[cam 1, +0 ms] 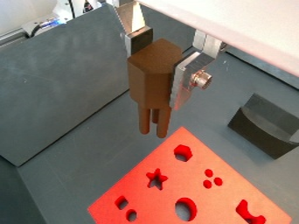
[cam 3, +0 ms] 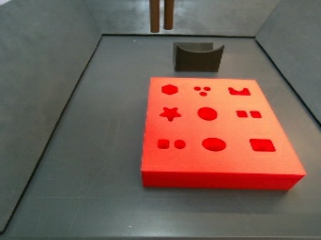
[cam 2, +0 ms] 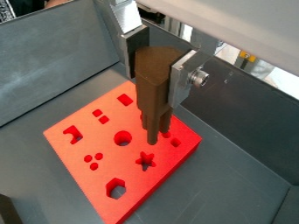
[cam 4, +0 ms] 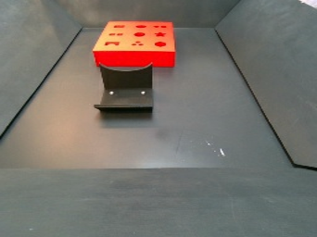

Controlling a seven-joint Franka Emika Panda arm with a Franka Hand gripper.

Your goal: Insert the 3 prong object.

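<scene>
Brown 3 prong object [cam 1: 152, 83] hangs clamped between the silver fingers [cam 1: 186, 80] of the gripper [cam 1: 158, 66], prongs down, above the red block [cam 1: 193, 184]. Side view: prong tips [cam 3: 162, 15] show at 12 o'clock, above the fixture [cam 3: 197, 55], which sits just beyond the block's far edge.

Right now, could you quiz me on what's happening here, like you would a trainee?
1. True or false: the gripper is shut on the 3 prong object.
2. Which piece holds the shaped cutouts: A) the red block, B) the dark grey block?
3. Fill in: the prongs hang ____ the red block, not yet inserted.

Key: 1 true; 2 A; 3 above.
</scene>
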